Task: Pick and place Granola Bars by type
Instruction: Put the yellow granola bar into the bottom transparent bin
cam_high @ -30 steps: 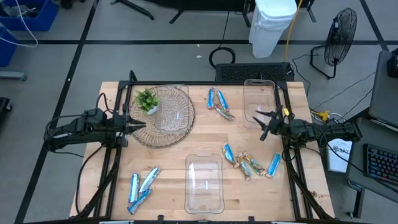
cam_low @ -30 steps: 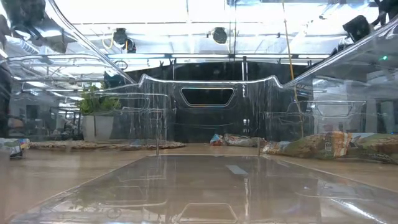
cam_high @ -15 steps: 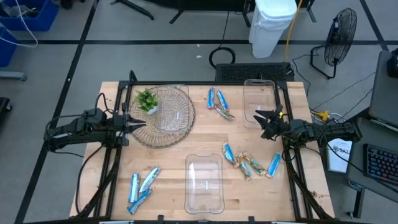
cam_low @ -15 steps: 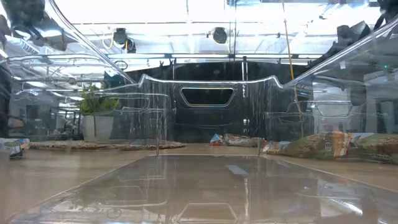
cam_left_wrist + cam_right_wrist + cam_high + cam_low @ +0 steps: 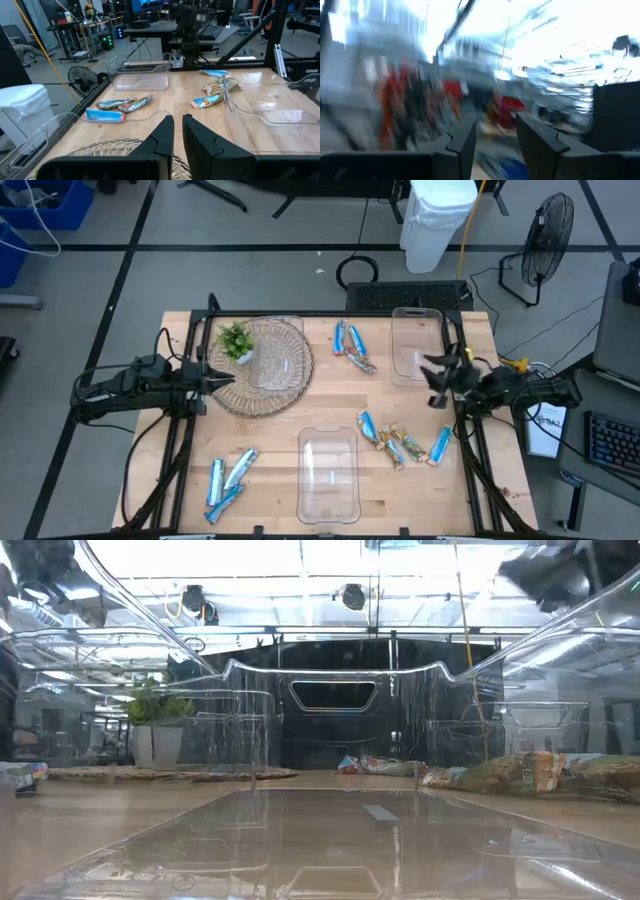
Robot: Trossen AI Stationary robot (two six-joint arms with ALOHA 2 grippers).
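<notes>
- Since the earlier high-view picture, only the right gripper (image 5: 437, 380) has shifted, drawing a little toward the table's right edge; the left arm, containers and bars lie as they did.
- High view: the right gripper's fingers stand spread and empty, beside the clear plastic rectangular tub at the far right of the wooden table (image 5: 418, 345). The nearest Granola Bars are the mixed blue-and-white and tan foil-wrapped cluster (image 5: 395, 440), lying nearer the front edge than that claw. Their long axes fan out: most run slantwise, and one blue bar at the cluster's right lies nearly front-to-back. My guess is that the right arm is better placed for this pile. A second small cluster of blue and tan bars (image 5: 352, 347) sits at the far edge between the round wicker tray (image 5: 285, 395) and the far tub. Three blue bars (image 5: 227, 477) lie at the front left, nearer the left arm. A second clear tub (image 5: 328, 475) stands at front centre.
- Low view: bars show beyond the near tub's wall; neither claw is clearly seen.
- Left wrist view: the left gripper (image 5: 178, 131) hangs over the wicker tray's rim, fingers nearly closed, a thin slit between them, holding nothing.
- Right wrist view: blurred by motion; fingers apart, nothing held.
</notes>
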